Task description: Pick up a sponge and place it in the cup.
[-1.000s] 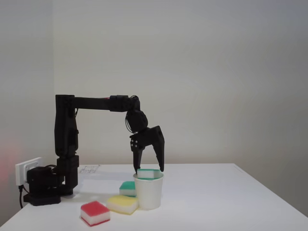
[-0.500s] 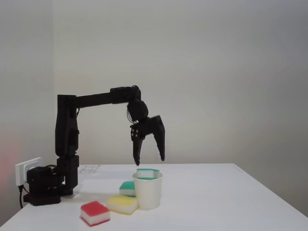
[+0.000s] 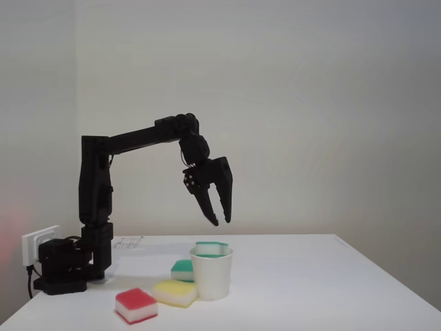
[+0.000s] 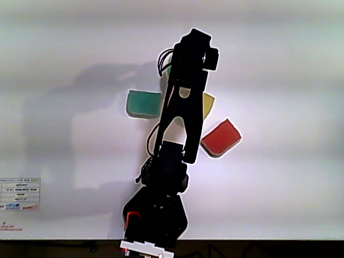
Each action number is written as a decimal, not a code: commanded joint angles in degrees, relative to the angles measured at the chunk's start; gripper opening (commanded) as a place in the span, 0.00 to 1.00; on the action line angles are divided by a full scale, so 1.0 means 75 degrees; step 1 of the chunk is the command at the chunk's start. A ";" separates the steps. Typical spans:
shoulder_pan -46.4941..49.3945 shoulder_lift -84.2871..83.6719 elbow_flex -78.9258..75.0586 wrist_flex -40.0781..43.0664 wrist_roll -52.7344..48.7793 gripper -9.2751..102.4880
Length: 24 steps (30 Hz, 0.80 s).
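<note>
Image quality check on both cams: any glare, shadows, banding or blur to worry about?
Fixed view: soft even light, sharp, faint reddish tint at the left edge; cup and gripper read cleanly. Other view: overexposed, horizontal bands across the table, soft focus, a large arm shadow left of the arm, and the arm hides the cup; the red sponge looks haloed.

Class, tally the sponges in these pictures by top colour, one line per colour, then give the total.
Teal-green: 2, one in the cup at, one on the table left of it
Yellow: 1
Red: 1
Total: 4 sponges
</note>
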 commanded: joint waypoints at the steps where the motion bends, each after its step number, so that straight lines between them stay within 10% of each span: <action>1: 0.0047 0.0844 0.0152 0.0012 0.0188 0.08; 24: -0.0117 0.8965 0.7570 -0.0633 -0.0551 0.08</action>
